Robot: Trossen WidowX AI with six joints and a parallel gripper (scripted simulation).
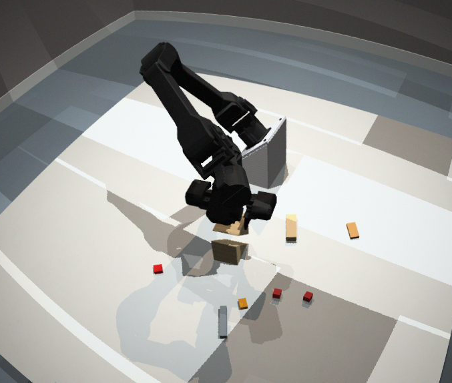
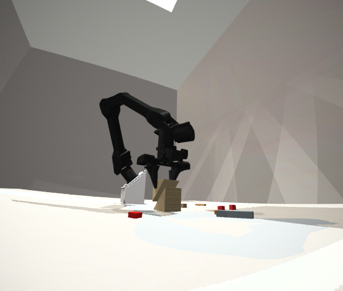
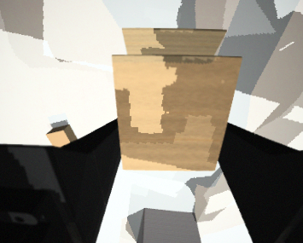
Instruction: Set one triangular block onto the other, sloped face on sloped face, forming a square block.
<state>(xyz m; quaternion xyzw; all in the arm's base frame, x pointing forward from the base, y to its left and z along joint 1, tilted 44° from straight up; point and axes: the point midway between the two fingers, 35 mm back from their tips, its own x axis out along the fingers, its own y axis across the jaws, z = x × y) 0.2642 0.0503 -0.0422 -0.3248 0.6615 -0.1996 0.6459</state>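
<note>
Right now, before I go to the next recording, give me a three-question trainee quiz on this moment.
1. True or false: the gripper is shut on the upper wooden wedge.
2. How many small red cubes sit on the table? A) one B) three C) five
3. Fill in: in the top view, the long grey bar lies nearer the camera than the lower ____.

Key: 1 true: the fingers clamp its sides. 2 B: one lies apart, two are near each other. 3 wedge.
</note>
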